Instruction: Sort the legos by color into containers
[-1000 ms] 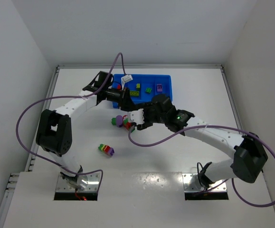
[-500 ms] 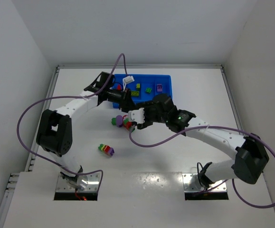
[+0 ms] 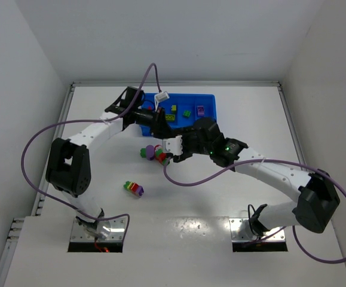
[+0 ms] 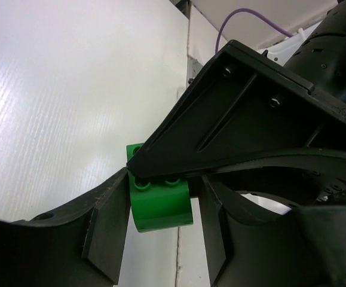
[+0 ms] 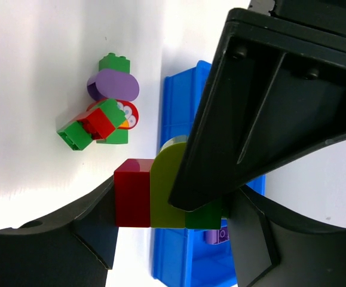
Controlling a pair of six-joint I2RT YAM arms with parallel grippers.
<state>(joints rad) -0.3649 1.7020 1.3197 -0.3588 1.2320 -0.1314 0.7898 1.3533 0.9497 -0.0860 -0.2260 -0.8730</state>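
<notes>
At the far side of the desk (image 3: 220, 197), the blue tray (image 3: 211, 100) lies with a yellow lego (image 3: 174, 108), a green one (image 3: 186, 113) and a purple one (image 3: 200, 110) in it, set apart from each other along its length. The dividers are too small in the top view to say which compartment each is in.

The left arm (image 3: 95, 134) reaches to the near left part of the tray. In its wrist view a green lego (image 4: 159, 206) sits between the left jaws. It touches the pad on one side, and on the other side there seems to be only a thin gap. I cannot tell if the left jaws still pinch it or have already let go. Compared with one second ago, the left wrist has moved a little upward.

The right arm (image 3: 268, 170) has almost not changed its place. The right jaws are clamped on a short stack (image 5: 152, 192) of a red brick, an olive rounded one and a green one. It hangs just in front of the tray's near edge.

On the desk under the right jaws lies a loose cluster (image 3: 150, 151) of green, red and purple legos, where it was before. A small multicolour stack (image 3: 134, 189) lies nearer to the arm bases, well apart from the tray, and it also did not move.
</notes>
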